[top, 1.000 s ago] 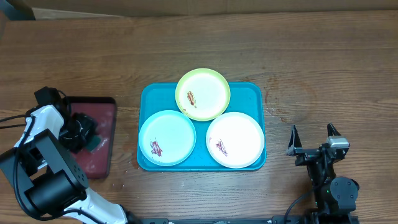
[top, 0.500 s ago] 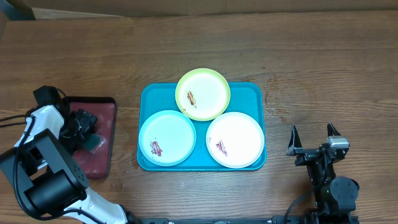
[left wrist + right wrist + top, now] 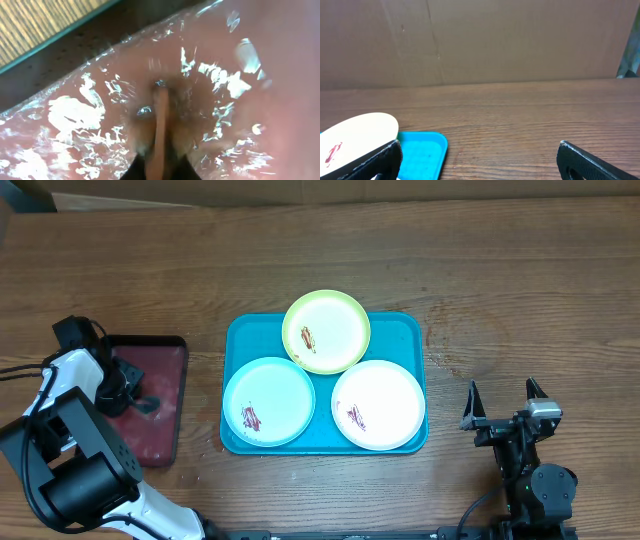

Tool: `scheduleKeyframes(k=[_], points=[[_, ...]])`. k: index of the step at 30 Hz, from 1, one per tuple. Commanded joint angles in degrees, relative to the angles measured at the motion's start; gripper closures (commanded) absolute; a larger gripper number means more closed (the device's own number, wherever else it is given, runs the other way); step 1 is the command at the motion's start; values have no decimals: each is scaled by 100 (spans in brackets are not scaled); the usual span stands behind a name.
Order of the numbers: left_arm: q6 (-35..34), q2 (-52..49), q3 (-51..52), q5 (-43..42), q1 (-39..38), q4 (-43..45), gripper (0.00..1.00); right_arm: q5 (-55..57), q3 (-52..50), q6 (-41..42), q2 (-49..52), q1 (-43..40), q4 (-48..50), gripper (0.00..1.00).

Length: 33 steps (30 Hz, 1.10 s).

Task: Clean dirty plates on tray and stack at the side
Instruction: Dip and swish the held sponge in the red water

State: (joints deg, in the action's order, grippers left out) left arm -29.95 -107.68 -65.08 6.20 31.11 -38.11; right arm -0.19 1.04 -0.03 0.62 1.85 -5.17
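Note:
Three plates lie on the turquoise tray (image 3: 405,330): a lime green plate (image 3: 326,330) at the back, a light blue plate (image 3: 269,400) front left and a white plate (image 3: 378,404) front right. Each carries a small reddish-brown smear. My left gripper (image 3: 135,398) is far to the left, down on a dark red tray (image 3: 165,360). Its jaws (image 3: 157,167) are shut, with a thin pinkish-brown strip between the tips that I cannot identify. My right gripper (image 3: 504,395) stands open to the right of the turquoise tray, holding nothing.
The dark red tray (image 3: 240,100) looks glossy and wet in the left wrist view. The right wrist view shows the white plate's edge (image 3: 355,135), a turquoise tray corner (image 3: 422,150) and bare wooden table (image 3: 520,115) up to a cardboard wall.
Over the dark red tray the left gripper's jaws went from partly open to shut. The dark green thing seen beside them earlier is now mostly hidden. The right arm and plates have not moved.

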Motion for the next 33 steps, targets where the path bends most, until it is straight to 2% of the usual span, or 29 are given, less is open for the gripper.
scheduleKeyframes(k=[1, 2, 3, 4, 5, 6, 14, 18, 19, 21, 23, 24, 25, 31, 32, 33], points=[[136, -173, 109, 131, 2, -17, 96, 13, -59, 26, -46, -33, 33, 0], [151, -173, 109, 129, 2, -28, 96, 13, -59, 26, -46, -33, 33, 0], [149, -173, 109, 129, 2, -63, 85, 13, -59, 26, -46, -33, 33, 0], [144, -173, 109, 122, 2, -122, 55, 13, -59, 26, -46, -33, 33, 0], [142, -173, 109, 55, 0, -201, 21, 13, -59, 26, -46, -33, 33, 0], [142, -173, 109, -15, 0, -245, 0, 13, -59, 26, -46, -33, 33, 0], [144, -173, 109, -1375, -17, -726, 0, 13, -59, 26, -46, -33, 33, 0], [149, -173, 109, -1464, -48, -848, 0, 13, -59, 26, -46, -33, 33, 0], [151, -173, 109, -1453, -48, -841, 5, 13, -59, 26, -46, -33, 33, 0], [149, -173, 109, -1351, -48, -835, 28, 13, -59, 26, -46, -33, 33, 0], [149, -173, 109, -1217, -48, -817, 70, 13, -59, 26, -46, -33, 33, 0], [149, -173, 109, -1126, -48, -815, 87, 13, -59, 26, -46, -33, 33, 0], [144, -173, 109, -1027, -48, -817, 96, 13, -59, 26, -46, -33, 33, 0], [146, -173, 109, -894, -48, -791, 96, 13, -59, 26, -46, -33, 33, 0], [146, -173, 109, -894, -48, -758, 87, 13, -59, 26, -46, -33, 33, 0], [149, -173, 109, -894, -48, -704, 25, 13, -59, 26, -46, -33, 33, 0]])
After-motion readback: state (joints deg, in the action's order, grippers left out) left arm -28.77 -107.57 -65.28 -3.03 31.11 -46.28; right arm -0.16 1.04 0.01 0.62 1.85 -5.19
